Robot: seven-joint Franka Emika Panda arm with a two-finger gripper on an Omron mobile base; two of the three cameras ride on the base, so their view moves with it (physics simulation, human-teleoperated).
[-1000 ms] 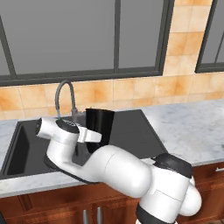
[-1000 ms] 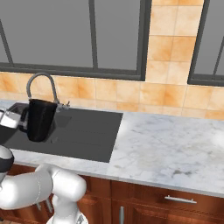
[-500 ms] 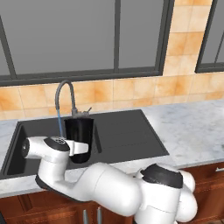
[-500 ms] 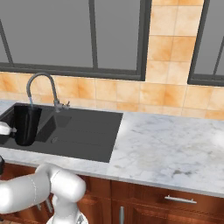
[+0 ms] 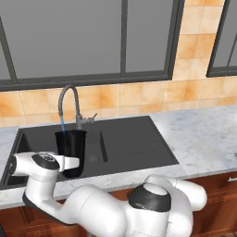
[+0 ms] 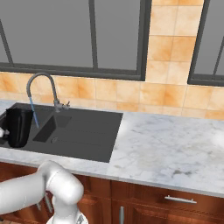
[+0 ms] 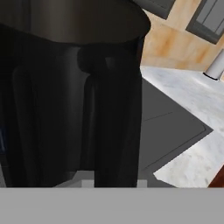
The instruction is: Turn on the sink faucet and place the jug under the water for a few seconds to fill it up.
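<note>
The black jug [image 5: 71,150] is held upright in the air above the sink [image 5: 134,143], over the large basin at its left end, in front of the spout of the faucet [image 5: 69,104], not yet under it. A thin blue stream of water [image 5: 62,124] drops straight from the spout tip and passes behind the jug, so the water runs into the sink. In the right base view the jug [image 6: 19,127] is at the far left of the sink [image 6: 83,131], with the water [image 6: 33,113] slanting down just to its right from the faucet [image 6: 43,89]; from that side the two look close together rather than lined up.

The claw [image 5: 74,163] is at the jug's near side, low on its body, and it is clamped on the jug: the fingers grip its handle. In the hand view the jug [image 7: 74,96] looms very near, its loop handle [image 7: 113,109] running down just in front of the camera, and the two finger tips show small and pale at the bottom edge of the jug, just above the grey hand.

The faucet's small side lever [image 5: 91,117] sticks out to the right of the stem. Right of the jug lie the small basin and the ribbed drainboard. The sink is set into a pale marble surface [image 5: 203,134], backed by orange tiles [image 5: 139,95] under dark-framed windows [image 5: 92,41].
</note>
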